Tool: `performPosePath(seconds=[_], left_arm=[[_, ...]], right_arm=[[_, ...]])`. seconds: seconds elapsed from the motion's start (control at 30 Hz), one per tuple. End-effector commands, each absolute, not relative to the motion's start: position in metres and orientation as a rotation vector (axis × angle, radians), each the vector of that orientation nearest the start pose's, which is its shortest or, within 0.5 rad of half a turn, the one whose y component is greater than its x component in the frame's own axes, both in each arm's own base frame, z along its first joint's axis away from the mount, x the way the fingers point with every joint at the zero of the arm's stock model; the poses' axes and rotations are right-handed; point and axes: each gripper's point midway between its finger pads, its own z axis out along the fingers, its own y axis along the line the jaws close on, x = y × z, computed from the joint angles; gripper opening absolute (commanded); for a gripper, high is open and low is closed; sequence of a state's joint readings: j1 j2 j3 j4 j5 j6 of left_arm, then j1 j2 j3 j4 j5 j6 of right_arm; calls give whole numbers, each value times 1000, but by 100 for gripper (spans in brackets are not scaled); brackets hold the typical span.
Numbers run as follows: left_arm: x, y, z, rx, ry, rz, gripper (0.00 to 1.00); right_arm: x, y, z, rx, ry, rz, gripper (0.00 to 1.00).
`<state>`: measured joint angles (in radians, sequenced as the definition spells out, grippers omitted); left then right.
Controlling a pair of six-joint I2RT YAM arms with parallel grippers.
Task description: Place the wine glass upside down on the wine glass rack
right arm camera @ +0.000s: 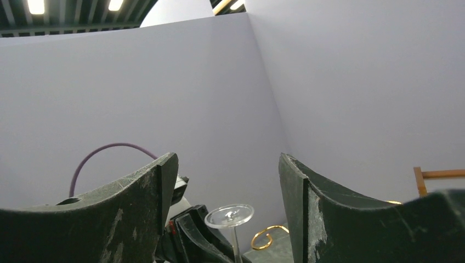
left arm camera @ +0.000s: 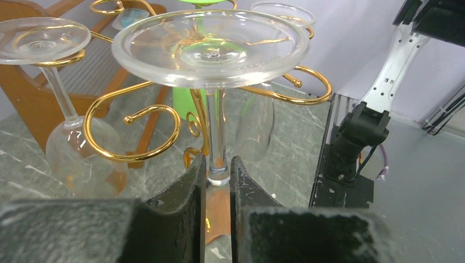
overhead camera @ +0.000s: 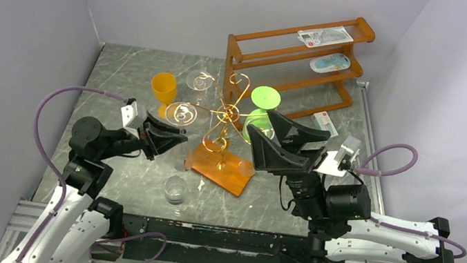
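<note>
The clear wine glass (overhead camera: pixel 181 112) is upside down, its round foot (left arm camera: pixel 211 46) on top. My left gripper (left arm camera: pixel 218 164) is shut on its stem low down, just left of the wine glass rack (overhead camera: pixel 222 117). In the left wrist view the stem stands between two gold scroll arms (left arm camera: pixel 131 137); I cannot tell whether it touches them. Two other clear glasses (left arm camera: pixel 82 161) and a green one (overhead camera: pixel 265 98) hang on the rack. My right gripper (overhead camera: pixel 272 142) stands open and empty to the right of the rack, and it sees the held glass's foot (right arm camera: pixel 229 216).
The rack's wooden base (overhead camera: pixel 228 172) lies between the arms. A clear tumbler (overhead camera: pixel 176 189) stands near the front edge. An orange cup (overhead camera: pixel 163 86) stands at the back left. A brown three-tier shelf (overhead camera: pixel 296 64) with packets stands at the back right.
</note>
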<state>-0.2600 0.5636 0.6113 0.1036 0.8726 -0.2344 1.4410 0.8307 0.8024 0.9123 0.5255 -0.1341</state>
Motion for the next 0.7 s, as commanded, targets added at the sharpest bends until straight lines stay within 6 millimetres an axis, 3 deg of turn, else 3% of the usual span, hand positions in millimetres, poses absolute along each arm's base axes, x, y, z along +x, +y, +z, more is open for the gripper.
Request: performPosePath(seconds=[0.0, 0.23, 0.67], left_arm=[[173, -199, 333, 753, 1239, -1075, 5], [186, -203, 314, 703, 1317, -1126, 5], [199, -209, 297, 670, 1418, -1144, 5]], right_arm=[[129, 243, 503, -100, 887, 1044, 71], [130, 243, 501, -102, 896, 1038, 71], [130, 243, 498, -98, 900, 1037, 71]])
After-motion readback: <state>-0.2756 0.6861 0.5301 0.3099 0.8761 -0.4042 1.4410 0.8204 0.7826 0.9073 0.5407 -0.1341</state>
